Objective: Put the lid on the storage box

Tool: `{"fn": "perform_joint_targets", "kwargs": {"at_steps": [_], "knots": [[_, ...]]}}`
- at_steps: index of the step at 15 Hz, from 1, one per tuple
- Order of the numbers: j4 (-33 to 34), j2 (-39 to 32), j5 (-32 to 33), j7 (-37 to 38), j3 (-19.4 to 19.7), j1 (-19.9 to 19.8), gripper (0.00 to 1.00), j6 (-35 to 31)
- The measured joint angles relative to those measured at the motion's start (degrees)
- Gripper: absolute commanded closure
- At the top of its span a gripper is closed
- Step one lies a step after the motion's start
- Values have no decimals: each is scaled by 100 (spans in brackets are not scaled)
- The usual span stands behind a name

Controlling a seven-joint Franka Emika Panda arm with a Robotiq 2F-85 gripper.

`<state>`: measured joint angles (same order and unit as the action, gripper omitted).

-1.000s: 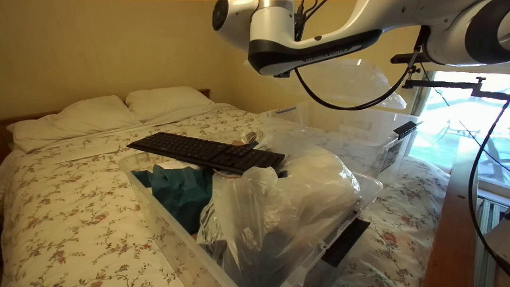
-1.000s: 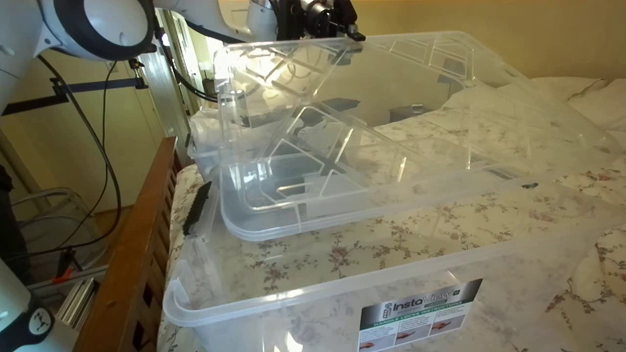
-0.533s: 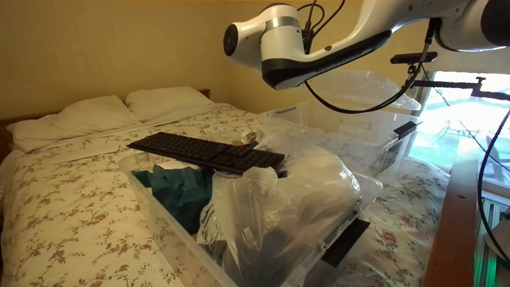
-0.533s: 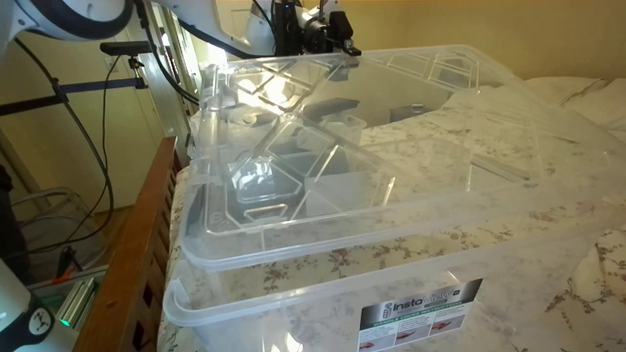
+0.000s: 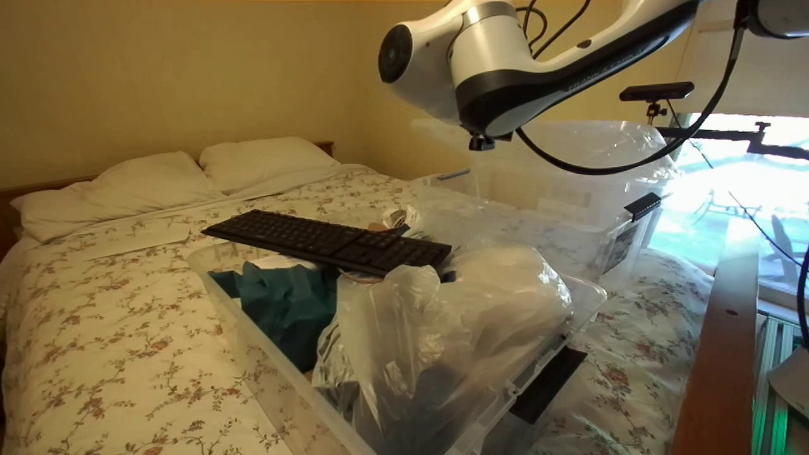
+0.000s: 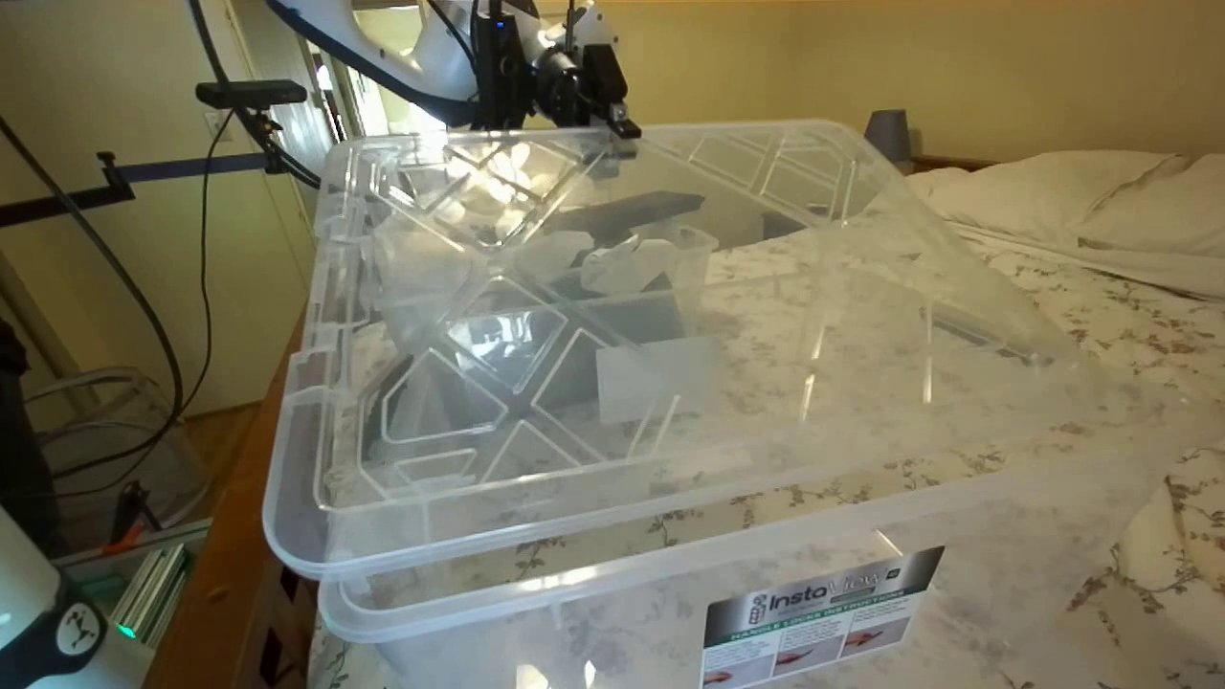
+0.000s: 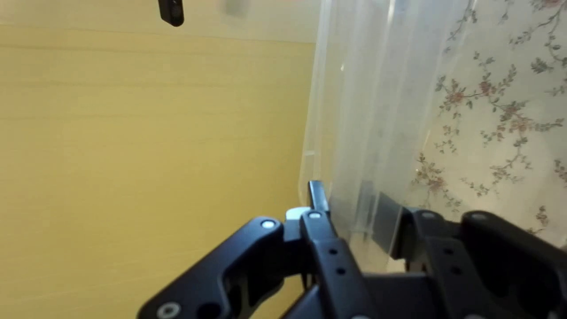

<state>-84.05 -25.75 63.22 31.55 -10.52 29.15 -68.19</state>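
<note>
The clear, ribbed plastic lid (image 6: 565,316) hangs tilted over the clear storage box (image 6: 574,632), its gripped edge high and its near long edge low. The lid's near left corner sticks out past the box corner in an exterior view. I cannot tell if lid and box touch. The lid (image 5: 581,142) and box (image 5: 550,202) also show in this exterior view. My gripper (image 6: 622,132) is at the lid's raised edge. In the wrist view, its fingers (image 7: 352,210) are on both sides of the lid's rim (image 7: 367,133) and grip it.
An open clear box (image 5: 259,341) with a black keyboard (image 5: 328,240), teal cloth (image 5: 291,303) and plastic bags (image 5: 455,316) stands beside the storage box on the flowered bed. A wooden bed rail (image 6: 225,536) runs alongside. A camera on a stand (image 6: 251,93) is near the arm.
My gripper has carried the lid down and sideways, toward the bed rail. The lid's near edge has dropped from well above the box to about its rim. The boxes have not moved.
</note>
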Motion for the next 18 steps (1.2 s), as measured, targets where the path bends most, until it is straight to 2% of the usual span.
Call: {"fn": "perform_joint_targets", "kwargs": {"at_steps": [4,5,7,8,12,18], "knots": [[-470,114,-107,97,-163,-137,94,-334],[-518,110,-119,106,-163,-171,75,-363],[-529,79,-120,107,-163,-197,75,-367],[-529,69,-120,107,-168,-196,94,-367],[-525,67,-69,178,-189,-172,94,-235],[-514,209,539,922,-224,103,94,768]]}}
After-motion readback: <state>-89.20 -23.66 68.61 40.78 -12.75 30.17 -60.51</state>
